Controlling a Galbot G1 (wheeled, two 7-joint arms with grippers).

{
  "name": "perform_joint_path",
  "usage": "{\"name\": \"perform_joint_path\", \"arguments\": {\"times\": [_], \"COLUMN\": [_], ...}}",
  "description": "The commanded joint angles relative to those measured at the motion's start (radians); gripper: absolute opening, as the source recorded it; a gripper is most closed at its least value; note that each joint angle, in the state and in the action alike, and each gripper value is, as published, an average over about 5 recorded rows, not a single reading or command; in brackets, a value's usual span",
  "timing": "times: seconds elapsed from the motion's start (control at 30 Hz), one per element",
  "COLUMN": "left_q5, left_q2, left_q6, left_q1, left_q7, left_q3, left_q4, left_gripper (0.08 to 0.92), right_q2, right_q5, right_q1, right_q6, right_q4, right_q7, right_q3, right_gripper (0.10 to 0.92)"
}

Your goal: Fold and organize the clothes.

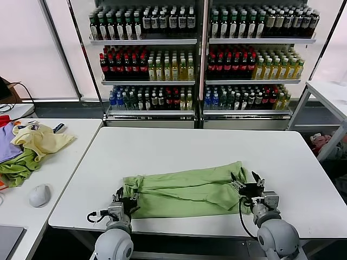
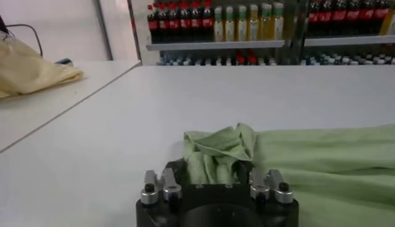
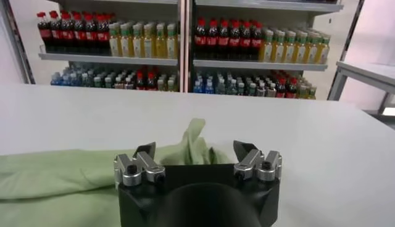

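Shelves of bottled drinks filled the background at twelve o'clock, behind a white table that took up the middle of the head view. At nine o'clock stood a second white table carrying a heap of pale yellow, green and purple garments and a small grey rounded object.

Both arms reached forward from the near edge of the main table, low over its surface. The left gripper sat at seven o'clock at the shirt's left end; in the left wrist view its fingers had bunched green cloth between them, but it was still closing on the fabric. The right gripper sat at five o'clock at the shirt's right end, its fingers spread wide with a raised peak of cloth showing between them; whether they touched it could not be told.

The light green shirt lay at six o'clock near the front edge, folded into a long crosswise band, creased lengthwise, its ends crumpled at the grippers.
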Motion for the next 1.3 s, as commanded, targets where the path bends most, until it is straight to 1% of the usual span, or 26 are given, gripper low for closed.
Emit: {"name": "perform_joint_path", "arguments": {"times": [0.03, 0.17, 0.23, 0.37, 0.43, 0.5, 0.63, 0.73, 0.8, 0.87, 1.03, 1.17, 1.3], "left_q5": [-0.065, -0.122, -0.139, -0.170, -0.197, -0.229, -0.375, -0.566, -0.720, -0.836, -0.950, -0.990, -0.971], "left_q2": [-0.013, 0.001, 0.019, 0.078, 0.118, 0.158, 0.235, 0.253, 0.240, 0.211, 0.117, 0.043, -0.019], "left_q6": [0.017, 0.007, -0.004, -0.024, -0.027, -0.027, -0.018, -0.005, 0.000, 0.004, -0.012, -0.031, -0.051], "left_q1": [0.001, -0.003, -0.012, -0.031, -0.037, -0.038, -0.033, -0.024, -0.019, -0.018, -0.045, -0.082, -0.135], "left_q7": [-0.011, 0.002, 0.014, 0.037, 0.049, 0.061, 0.098, 0.128, 0.145, 0.153, 0.162, 0.158, 0.149], "left_q3": [-0.012, -0.034, -0.055, -0.116, -0.160, -0.208, -0.315, -0.377, -0.398, -0.390, -0.277, -0.174, -0.071], "left_q4": [0.018, 0.021, 0.025, 0.029, 0.023, 0.011, -0.039, -0.111, -0.174, -0.235, -0.331, -0.340, -0.286], "left_gripper": [0.490, 0.386, 0.325, 0.213, 0.161, 0.132, 0.122, 0.122, 0.122, 0.122, 0.122, 0.122, 0.122], "right_q2": [0.000, 0.001, -0.001, -0.006, -0.006, -0.005, -0.002, -0.002, -0.001, -0.001, -0.004, -0.005, -0.009], "right_q5": [-0.002, -0.002, -0.001, 0.003, 0.006, 0.007, 0.005, 0.004, 0.004, 0.003, 0.003, 0.003, 0.003], "right_q1": [-0.005, -0.015, -0.023, -0.026, -0.022, -0.017, -0.009, -0.004, 0.000, 0.001, 0.002, 0.003, 0.006], "right_q6": [0.001, 0.002, 0.002, 0.004, 0.005, 0.007, 0.009, 0.011, 0.012, 0.012, 0.014, 0.014, 0.014], "right_q4": [0.012, 0.032, 0.047, 0.062, 0.065, 0.068, 0.072, 0.070, 0.067, 0.066, 0.065, 0.066, 0.070], "right_q7": [0.001, 0.004, 0.004, 0.005, 0.004, 0.003, 0.000, -0.001, -0.001, -0.001, -0.003, -0.003, -0.003], "right_q3": [0.003, 0.013, 0.018, 0.025, 0.023, 0.019, 0.009, 0.007, 0.008, 0.008, 0.010, 0.016, 0.022], "right_gripper": [0.823, 0.823, 0.823, 0.823, 0.823, 0.823, 0.823, 0.823, 0.823, 0.823, 0.823, 0.823, 0.823]}}
